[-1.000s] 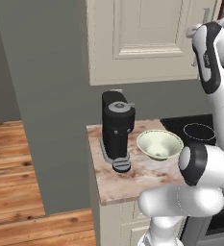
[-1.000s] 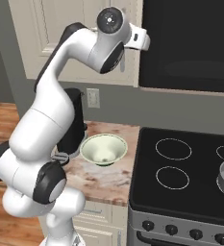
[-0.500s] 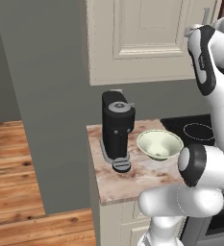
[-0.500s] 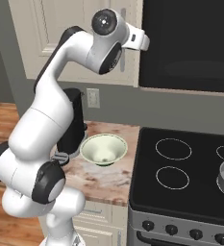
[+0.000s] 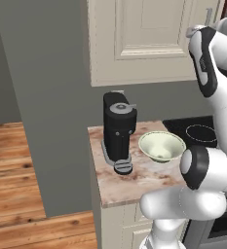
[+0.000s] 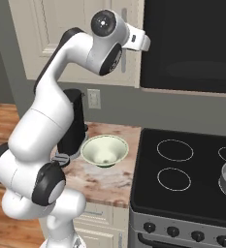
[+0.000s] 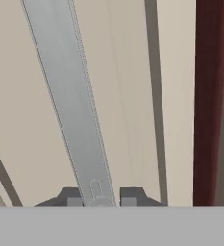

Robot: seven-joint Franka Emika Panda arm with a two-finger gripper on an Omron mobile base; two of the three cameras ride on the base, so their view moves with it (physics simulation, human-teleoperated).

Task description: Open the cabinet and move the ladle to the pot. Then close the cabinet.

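Gripping the cabinet (image 5: pixel 149 39) handle (image 7: pixel 75 110), pincer (image 7: pixel 101 197) seen close from the hand view.

I stand in a home kitchen. A cream cabinet (image 5: pixel 149 39) with a panelled door hangs on the grey wall above a marble-look counter (image 5: pixel 134 177). On the counter's back edge sits a black coffee machine (image 5: pixel 118 129), with a pale green bowl (image 6: pixel 104 150) beside it. A black stove (image 6: pixel 182 179) with ring burners and knobs adjoins the counter. The floor (image 5: pixel 17 160) is wood planks.
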